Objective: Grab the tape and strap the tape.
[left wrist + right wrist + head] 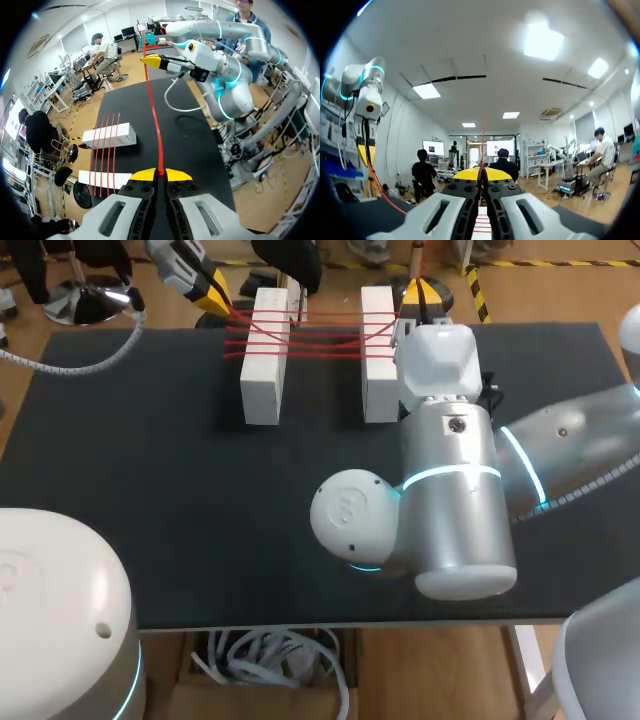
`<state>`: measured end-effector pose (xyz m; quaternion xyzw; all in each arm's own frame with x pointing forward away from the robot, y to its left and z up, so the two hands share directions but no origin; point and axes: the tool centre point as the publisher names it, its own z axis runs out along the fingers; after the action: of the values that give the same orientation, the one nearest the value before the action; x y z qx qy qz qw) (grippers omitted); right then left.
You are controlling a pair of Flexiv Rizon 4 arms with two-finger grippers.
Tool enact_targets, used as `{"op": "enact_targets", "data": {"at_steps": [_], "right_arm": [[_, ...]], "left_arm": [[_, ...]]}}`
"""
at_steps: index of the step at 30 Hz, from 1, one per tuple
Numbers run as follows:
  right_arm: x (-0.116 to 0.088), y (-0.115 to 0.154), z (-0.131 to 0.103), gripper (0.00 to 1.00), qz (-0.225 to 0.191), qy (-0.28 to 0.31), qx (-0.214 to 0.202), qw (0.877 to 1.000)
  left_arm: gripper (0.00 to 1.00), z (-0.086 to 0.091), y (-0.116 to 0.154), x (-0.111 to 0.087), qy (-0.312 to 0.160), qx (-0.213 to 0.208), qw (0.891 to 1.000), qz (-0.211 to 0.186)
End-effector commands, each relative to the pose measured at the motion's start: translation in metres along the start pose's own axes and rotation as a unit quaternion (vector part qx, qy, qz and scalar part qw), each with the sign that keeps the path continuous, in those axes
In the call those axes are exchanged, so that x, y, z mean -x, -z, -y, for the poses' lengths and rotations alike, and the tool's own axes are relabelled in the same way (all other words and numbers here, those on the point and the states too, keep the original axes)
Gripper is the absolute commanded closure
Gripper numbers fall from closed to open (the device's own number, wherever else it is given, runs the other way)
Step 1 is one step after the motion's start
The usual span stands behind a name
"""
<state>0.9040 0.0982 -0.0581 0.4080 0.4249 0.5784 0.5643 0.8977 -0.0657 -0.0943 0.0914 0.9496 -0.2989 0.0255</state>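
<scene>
Two white blocks (262,390) stand apart on the bench (150,490). The red tape (156,125) is already wound across them in several strands, pulled taut over the gap. The left gripper (161,174) is pinched closed on the tape, with the blocks just beside it. From its tips one strand runs straight ahead to the right gripper (155,61), which hangs well apart from it. The right gripper is likewise clamped on the tape, with the wrapped blocks under it. Holding the strand at two points looks meant to keep it tight, so the turns laid on the blocks do not slacken. On that reading the grab is done and the strapping is well along. The next turn calls for tension at both ends while the strand is led round a block.
</scene>
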Motion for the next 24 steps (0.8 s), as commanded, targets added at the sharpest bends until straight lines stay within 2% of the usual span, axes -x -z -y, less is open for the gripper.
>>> {"op": "enact_targets", "data": {"at_steps": [1, 10, 15, 16, 19, 24], "right_arm": [[0.0011, -0.0034, -0.0150, 1.00, 0.004, 0.038, -0.022, 0.999], [0.0020, 0.0007, -0.0180, 1.00, 0.047, 0.108, -0.101, 0.988], [0.0010, 0.0004, -0.0169, 1.00, 0.041, 0.131, -0.135, 0.981], [0.0008, 0.0006, -0.0164, 1.00, 0.032, 0.150, -0.151, 0.976], [0.0013, 0.0017, -0.0142, 1.00, 0.030, 0.174, -0.165, 0.970], [0.0007, 0.0047, -0.0152, 1.00, 0.022, 0.224, -0.164, 0.960]], "left_arm": [[1.00, 0.0001, 0.0011, 0.0000, 0.000, 0.001, 1.000, -0.001], [1.00, 0.0001, 0.0011, 0.0000, 0.000, 0.001, 1.000, -0.001], [1.00, 0.0001, 0.0011, 0.0000, 0.000, 0.001, 1.000, -0.001], [1.00, 0.0001, 0.0011, 0.0000, 0.000, 0.001, 1.000, -0.001], [1.00, 0.0001, 0.0011, 0.0000, 0.000, 0.001, 1.000, -0.001], [1.00, 0.0001, 0.0011, 0.0000, 0.000, 0.001, 1.000, -0.001]]}}
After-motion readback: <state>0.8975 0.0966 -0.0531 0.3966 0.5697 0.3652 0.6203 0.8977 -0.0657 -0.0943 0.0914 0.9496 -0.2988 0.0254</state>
